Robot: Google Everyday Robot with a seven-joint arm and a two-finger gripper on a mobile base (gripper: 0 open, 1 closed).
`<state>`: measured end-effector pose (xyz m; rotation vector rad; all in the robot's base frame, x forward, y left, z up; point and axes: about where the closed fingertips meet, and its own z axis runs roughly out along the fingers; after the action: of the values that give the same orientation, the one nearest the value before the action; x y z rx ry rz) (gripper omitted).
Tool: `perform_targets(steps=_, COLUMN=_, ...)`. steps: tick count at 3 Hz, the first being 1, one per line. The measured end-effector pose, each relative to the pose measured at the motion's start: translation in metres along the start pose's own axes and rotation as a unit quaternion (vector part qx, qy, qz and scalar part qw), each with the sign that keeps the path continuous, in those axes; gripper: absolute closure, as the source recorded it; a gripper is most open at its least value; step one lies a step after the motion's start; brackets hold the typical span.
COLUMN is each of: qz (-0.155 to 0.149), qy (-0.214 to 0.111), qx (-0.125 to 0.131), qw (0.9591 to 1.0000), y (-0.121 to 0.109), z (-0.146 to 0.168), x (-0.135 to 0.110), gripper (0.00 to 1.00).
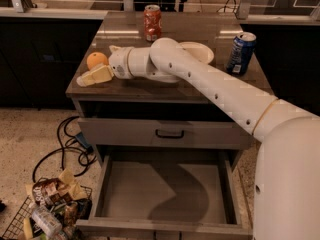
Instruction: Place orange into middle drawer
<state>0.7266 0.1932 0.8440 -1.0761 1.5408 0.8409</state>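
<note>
The orange (96, 60) sits on the wooden counter top (200, 26) near its front left corner. My gripper (98, 67) reaches left across the counter and is at the orange. It is open, with one cream finger (94, 76) in front of the fruit and the other behind it. I cannot tell whether the fingers touch it. The middle drawer (125, 196) is pulled open low in the cabinet. Its flat grey floor is bare, with the arm's shadow on it.
A red soda can (152, 22) stands at the counter's back, a blue can (240, 53) at the right, and a pale plate (202, 52) behind my arm. A closed drawer front with a black handle (170, 133) is above the open drawer. A wire basket of rubbish (45, 209) and cables (70, 144) lie on the floor at the left.
</note>
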Motion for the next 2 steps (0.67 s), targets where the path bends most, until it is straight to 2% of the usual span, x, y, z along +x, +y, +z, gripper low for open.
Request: perform_targets(steps=2, qz=0.000, qy=0.000, qx=-0.005, qw=1.0000, y=0.0043, z=0.0047, x=0.0001, gripper=0.47)
